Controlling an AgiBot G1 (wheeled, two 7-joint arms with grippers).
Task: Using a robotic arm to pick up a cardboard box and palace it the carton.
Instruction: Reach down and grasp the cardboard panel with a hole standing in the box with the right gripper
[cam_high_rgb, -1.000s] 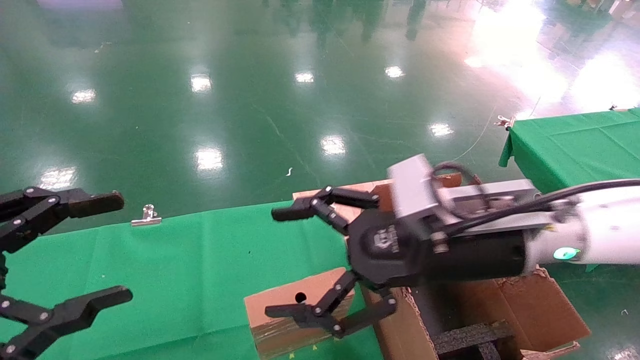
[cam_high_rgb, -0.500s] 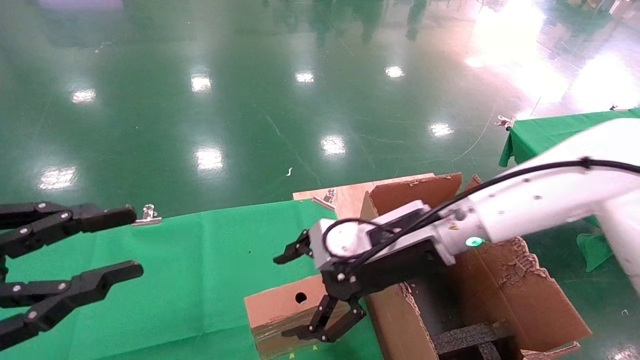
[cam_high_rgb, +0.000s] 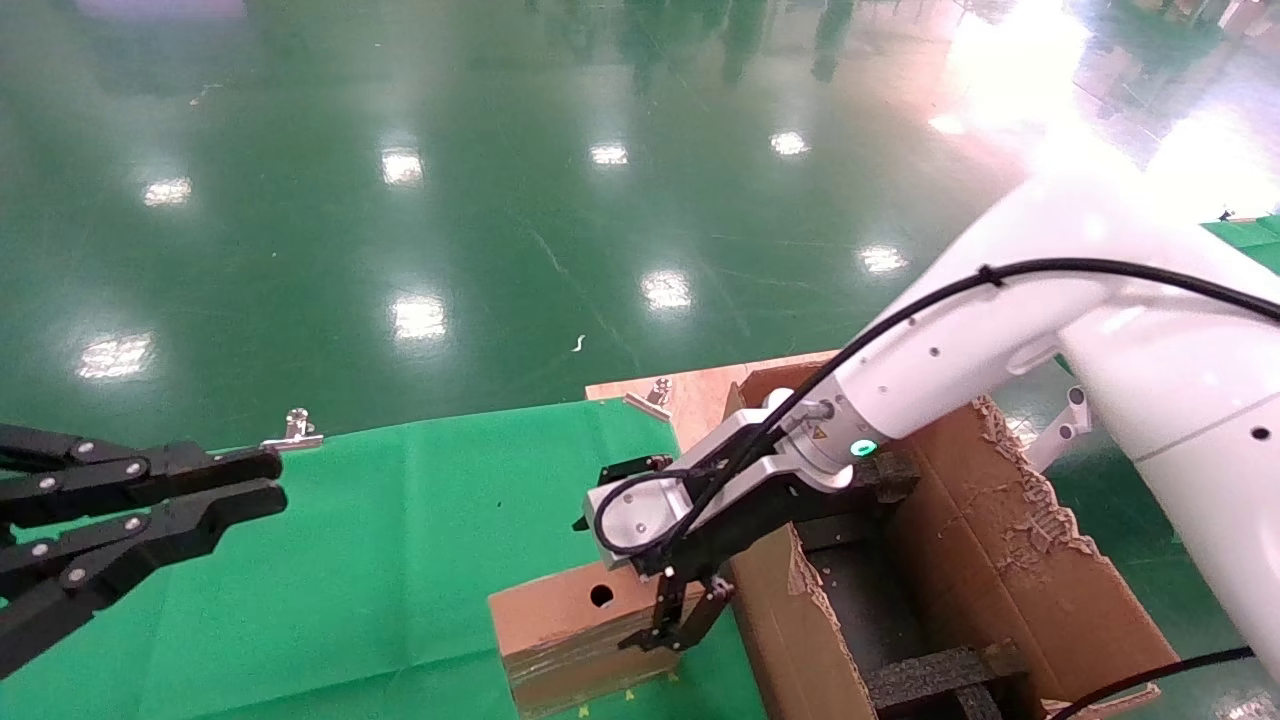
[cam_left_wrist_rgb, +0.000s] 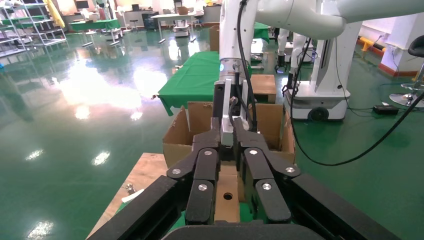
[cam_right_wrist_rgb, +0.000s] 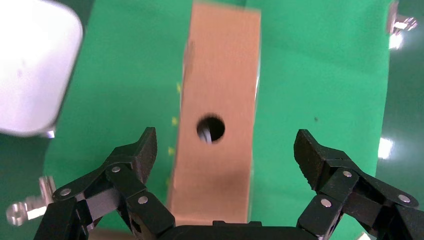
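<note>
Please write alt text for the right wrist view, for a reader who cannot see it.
The right gripper, open, straddles the cardboard box without touching it. The box, round hole facing the camera, lies on a green cloth.

The setting was a large industrial robotics hall. A glossy green floor (cam_high_rgb: 480, 200) surrounded the cloth-covered table (cam_high_rgb: 380, 560); beyond it stood shelving racks (cam_left_wrist_rgb: 22, 30), further work tables (cam_left_wrist_rgb: 172, 17) and another wheeled robot base (cam_left_wrist_rgb: 320, 102).

A green-clothed table (cam_high_rgb: 380, 560) carries the cardboard box (cam_high_rgb: 560, 630), beside the carton (cam_high_rgb: 1010, 560).
</note>
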